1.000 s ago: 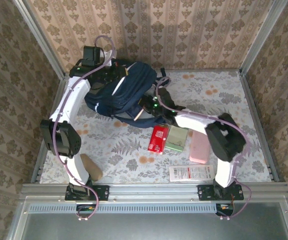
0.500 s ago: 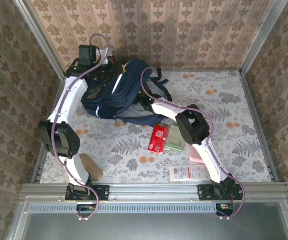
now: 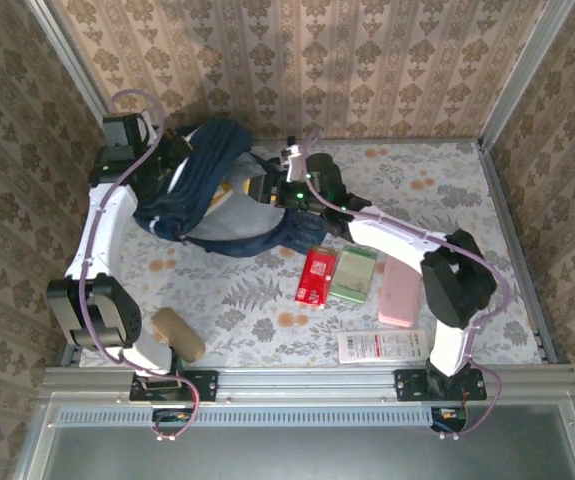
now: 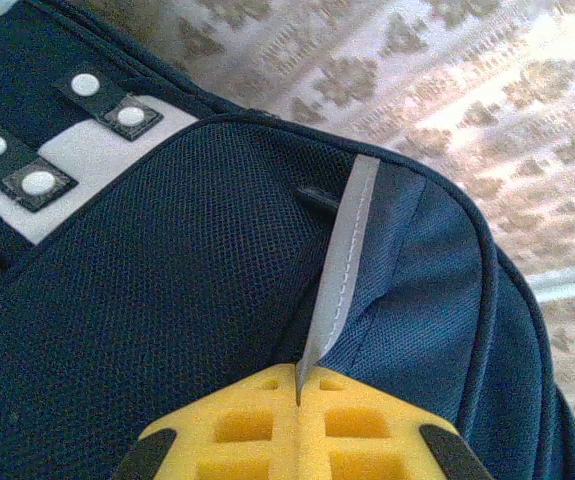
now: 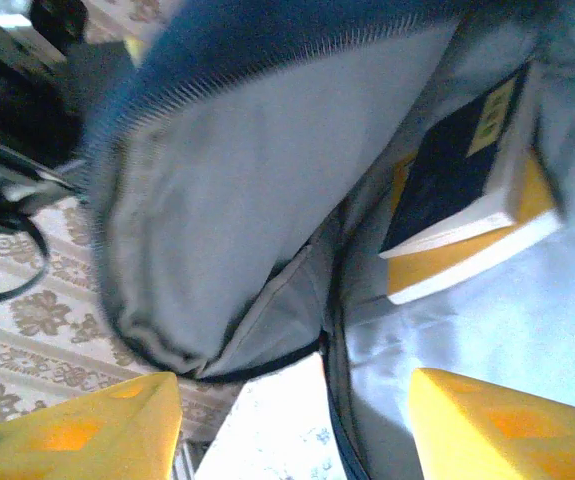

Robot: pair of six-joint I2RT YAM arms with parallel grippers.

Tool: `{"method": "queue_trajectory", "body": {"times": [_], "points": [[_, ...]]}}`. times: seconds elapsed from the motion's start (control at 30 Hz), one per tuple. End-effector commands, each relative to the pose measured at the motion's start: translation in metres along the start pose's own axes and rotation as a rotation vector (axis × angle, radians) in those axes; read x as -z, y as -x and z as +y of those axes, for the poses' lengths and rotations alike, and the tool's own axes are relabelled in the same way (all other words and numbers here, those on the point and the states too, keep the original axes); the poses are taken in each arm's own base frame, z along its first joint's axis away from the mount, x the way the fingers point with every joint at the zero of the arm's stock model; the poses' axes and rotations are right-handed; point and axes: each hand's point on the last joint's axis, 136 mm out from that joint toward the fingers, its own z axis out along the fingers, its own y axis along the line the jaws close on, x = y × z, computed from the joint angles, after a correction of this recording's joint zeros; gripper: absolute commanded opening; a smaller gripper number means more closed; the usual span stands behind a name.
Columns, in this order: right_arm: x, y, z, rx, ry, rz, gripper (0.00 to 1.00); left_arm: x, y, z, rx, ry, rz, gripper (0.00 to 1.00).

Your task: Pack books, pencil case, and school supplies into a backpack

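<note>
The navy backpack (image 3: 202,185) lies at the back left with its mouth held open. My left gripper (image 3: 172,155) is shut on a grey strip (image 4: 342,260) of the backpack (image 4: 167,300) and holds its top flap up. My right gripper (image 3: 264,188) stands open at the mouth, nothing between its fingers (image 5: 77,430). Inside, against the grey lining (image 5: 237,170), a dark blue book with a yellow label (image 5: 447,170) lies on a yellow-orange book (image 5: 467,255). On the table lie a red packet (image 3: 317,277), a pale green packet (image 3: 354,275), a pink pencil case (image 3: 399,293) and a long white packet (image 3: 382,346).
A brown oblong pouch (image 3: 177,333) lies near the left arm's base. Metal rails (image 3: 307,378) edge the patterned table, with wallpapered walls close on three sides. The packets lie in front of the right arm's forearm.
My right gripper has opened and now sits at the backpack's mouth. My left gripper has pulled the flap up and to the left, widening the opening.
</note>
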Motion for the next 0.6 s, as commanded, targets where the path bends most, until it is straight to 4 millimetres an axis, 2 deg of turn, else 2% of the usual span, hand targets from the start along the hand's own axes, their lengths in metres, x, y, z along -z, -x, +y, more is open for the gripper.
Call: {"method": "queue_trajectory", "body": {"times": [0.0, 0.17, 0.27, 0.33, 0.47, 0.5, 0.57], "points": [[0.021, 0.001, -0.033, 0.016, -0.086, -0.020, 0.61, 0.015, 0.032, -0.005, -0.028, 0.000, -0.146, 0.00], [0.043, 0.005, -0.115, -0.083, -0.351, -0.014, 0.58, -0.029, -0.005, 0.021, 0.006, 0.015, 0.017, 0.00], [0.050, 0.003, -0.165, -0.134, -0.536, 0.064, 0.56, -0.044, -0.025, 0.044, 0.020, 0.066, 0.094, 0.00], [0.051, -0.001, -0.189, -0.123, -0.636, 0.130, 0.55, -0.043, -0.036, 0.060, 0.018, 0.137, 0.119, 0.00], [0.048, -0.009, -0.228, -0.060, -0.797, 0.249, 0.57, -0.013, -0.040, 0.092, 0.001, 0.311, 0.028, 0.00], [0.046, -0.009, -0.234, -0.050, -0.812, 0.268, 0.57, -0.009, -0.042, 0.096, 0.001, 0.330, 0.017, 0.05], [0.041, -0.017, -0.247, -0.043, -0.847, 0.335, 0.58, -0.010, -0.050, 0.098, 0.009, 0.319, 0.036, 0.28]]}}
